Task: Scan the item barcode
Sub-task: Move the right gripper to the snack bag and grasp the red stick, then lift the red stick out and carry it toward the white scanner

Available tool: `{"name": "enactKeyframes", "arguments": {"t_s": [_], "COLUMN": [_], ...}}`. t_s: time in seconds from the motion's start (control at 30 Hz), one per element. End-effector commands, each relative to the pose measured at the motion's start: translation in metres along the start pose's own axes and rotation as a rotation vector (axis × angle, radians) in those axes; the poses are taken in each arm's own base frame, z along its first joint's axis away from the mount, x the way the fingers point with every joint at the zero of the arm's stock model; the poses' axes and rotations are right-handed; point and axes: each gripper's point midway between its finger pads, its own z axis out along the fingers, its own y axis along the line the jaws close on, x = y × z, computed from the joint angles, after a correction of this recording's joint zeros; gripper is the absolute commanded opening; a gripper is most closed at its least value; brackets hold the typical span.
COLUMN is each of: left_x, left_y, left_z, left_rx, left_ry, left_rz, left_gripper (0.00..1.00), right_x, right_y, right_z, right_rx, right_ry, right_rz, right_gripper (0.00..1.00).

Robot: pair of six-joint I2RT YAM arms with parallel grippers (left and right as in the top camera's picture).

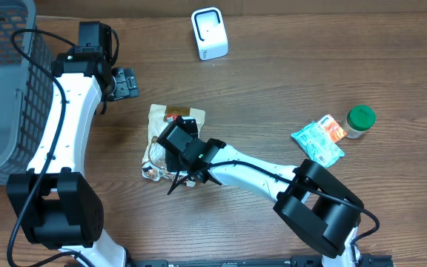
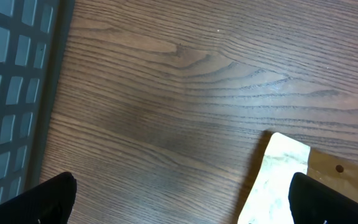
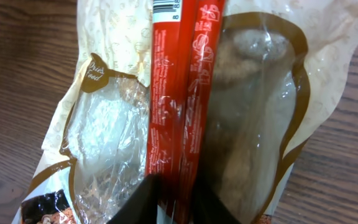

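Note:
The item is a beige and clear snack bag (image 1: pixel 170 119) with a red strip, lying at the table's centre. My right gripper (image 1: pixel 176 144) is down on top of it. In the right wrist view its two dark fingers (image 3: pixel 138 202) pinch the bag's (image 3: pixel 110 124) raised red strip at the right gripper (image 3: pixel 179 202). A barcode (image 3: pixel 165 7) shows at the strip's upper end. The white scanner (image 1: pixel 209 33) stands at the back of the table. My left gripper (image 1: pixel 124 83) hovers open over bare wood to the bag's upper left, and the left gripper (image 2: pixel 182 199) holds nothing, with the bag's corner (image 2: pixel 278 168) by its right finger.
A grey mesh basket (image 1: pixel 6 74) fills the far left, and its wall (image 2: pixel 11 93) shows in the left wrist view. A teal snack packet (image 1: pixel 319 139) and a green-lidded jar (image 1: pixel 360 121) lie at the right.

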Motion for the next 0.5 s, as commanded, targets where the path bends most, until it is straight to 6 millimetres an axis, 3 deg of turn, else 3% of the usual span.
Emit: {"name": "enactKeyframes", "arguments": {"t_s": [0.0,0.07,0.2,0.27,0.47], "left_x": [-0.004,-0.004,-0.004,-0.004,-0.004], "left_y": [0.003,0.003,0.003,0.003,0.003], "left_z": [0.0,0.0,0.0,0.0,0.0], "left_rx": [-0.01,-0.01,-0.01,-0.01,-0.01], "left_ry": [-0.01,-0.01,-0.01,-0.01,-0.01], "left_rz": [-0.015,-0.015,-0.015,-0.015,-0.015], "left_gripper": [1.0,1.0,1.0,1.0,1.0], "right_x": [0.016,0.016,0.006,-0.005,-0.037], "right_y": [-0.018,-0.017,-0.014,-0.013,0.001], "right_z": [0.01,0.01,0.007,-0.003,-0.069], "right_rx": [0.048,0.046,0.027,0.014,-0.093], "right_ry": [0.041,0.039,0.01,-0.011,-0.072], "right_rz": [-0.002,-0.001,0.002,0.015,-0.128], "right_gripper": [0.09,0.04,0.04,0.04,0.04]}}
